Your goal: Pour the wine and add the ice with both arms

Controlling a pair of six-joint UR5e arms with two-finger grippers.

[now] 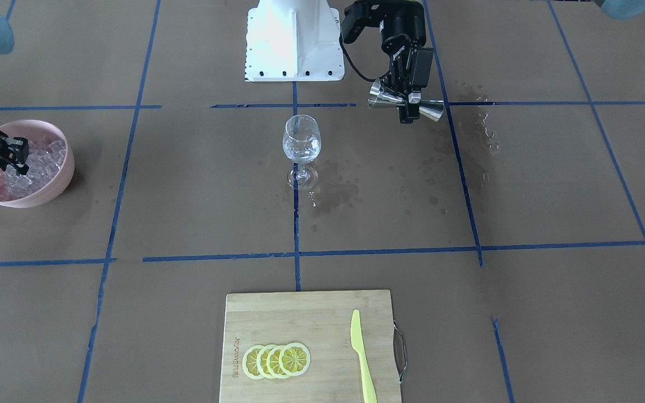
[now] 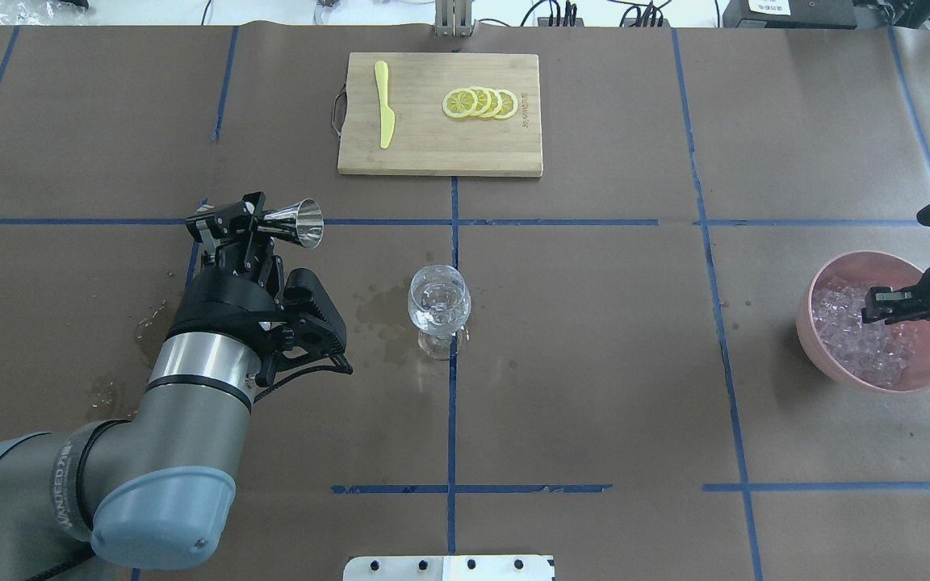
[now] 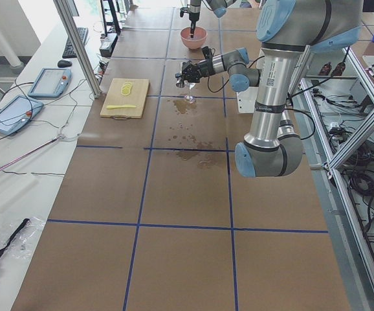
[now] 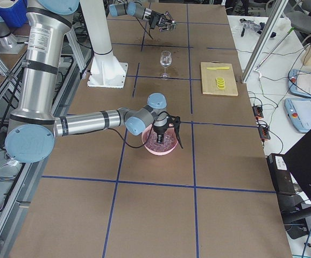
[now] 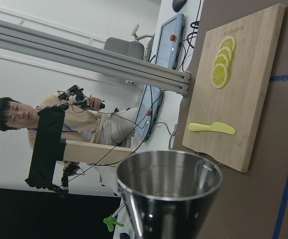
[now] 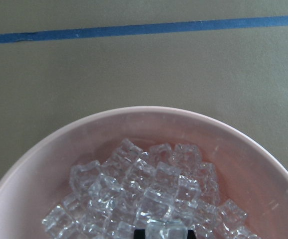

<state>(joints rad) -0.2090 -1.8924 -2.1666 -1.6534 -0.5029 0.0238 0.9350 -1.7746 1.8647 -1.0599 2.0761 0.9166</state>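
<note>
Currently my left claw [image 2: 251,222] is clamped on a steel jigger [image 2: 299,222], tipped sideways above the surface [image 2: 594,363], left of the wine glass [image 2: 438,303]. My right claw [image 2: 877,307] sits down in the pink bowl [image 6: 59,144] at far right, tips among the ice [image 6: 149,194]; can't tell if it grips a cube.

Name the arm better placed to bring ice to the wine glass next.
Right. The right gripper sits in the pink bowl among the ice; the left gripper is occupied holding the jigger.

left arm [image 2: 194,367] and right arm [image 4: 85,123] are silver-grey tubes with pale blue caps [image 2: 162,512]; the base [image 1: 294,39] is white.
</note>
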